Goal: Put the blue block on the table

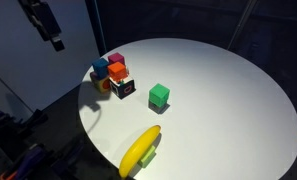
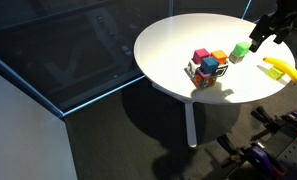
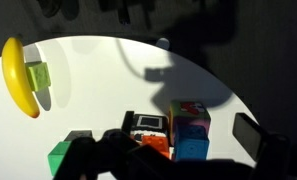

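The blue block (image 1: 98, 70) sits at the edge of a tight cluster of cubes on the round white table (image 1: 218, 90). With it are a purple cube (image 1: 116, 60), an orange cube (image 1: 116, 72) and a black-and-white cube (image 1: 124, 88). In the wrist view the blue block (image 3: 191, 148) lies right in front of a multicoloured cube (image 3: 188, 113). I cannot tell whether it rests on another cube. My gripper (image 1: 55, 41) hangs high above the cluster, open and empty. It also shows in an exterior view (image 2: 260, 38), and its dark fingers frame the wrist view (image 3: 166, 152).
A green cube (image 1: 159, 95) stands on another cube near the cluster and also shows in the wrist view (image 3: 60, 158). A banana (image 1: 140, 150) lies near the table's edge beside a small green piece (image 3: 38, 75). The table (image 2: 168, 45) stands on a single leg over a dark floor.
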